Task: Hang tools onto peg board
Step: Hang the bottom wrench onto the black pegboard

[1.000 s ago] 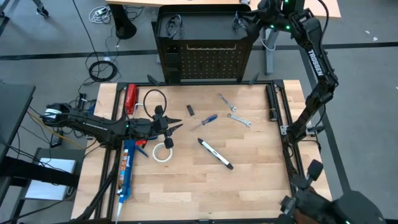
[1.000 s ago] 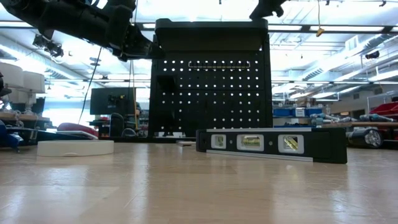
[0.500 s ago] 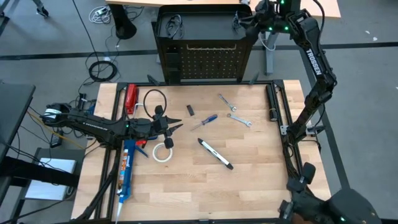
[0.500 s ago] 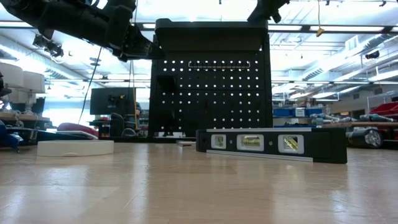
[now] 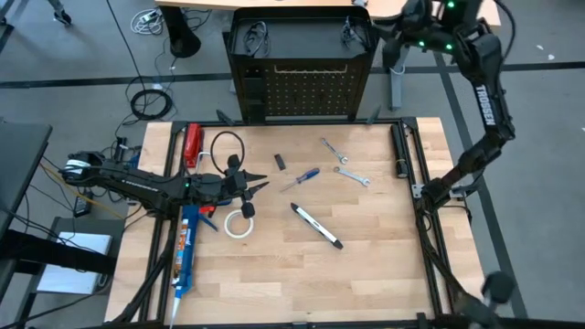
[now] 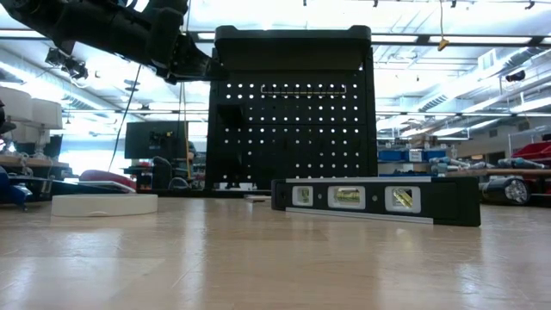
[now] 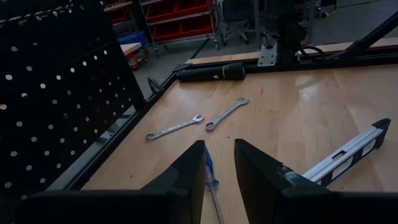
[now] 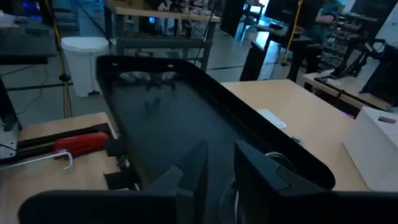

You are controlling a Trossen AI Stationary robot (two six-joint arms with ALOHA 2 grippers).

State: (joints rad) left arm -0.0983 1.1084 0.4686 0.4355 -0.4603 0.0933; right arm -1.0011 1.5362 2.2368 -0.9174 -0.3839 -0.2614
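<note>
On the wooden table in front of the peg board [image 5: 306, 90] lie two wrenches [image 5: 340, 162] and a screwdriver [image 5: 300, 179]. Left gripper [image 5: 257, 185], slightly parted and empty, hovers beside the screwdriver. Right gripper [image 8: 217, 171], narrowly parted and empty, hangs above the peg board.

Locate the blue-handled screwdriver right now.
In the high view the blue-handled screwdriver lies mid-table, between the small black piece and the two wrenches, just ahead of the left claw.

wooden table [image 5: 366, 265], 2 wrenches [image 5: 340, 163], tape roll [image 5: 240, 222]
</note>
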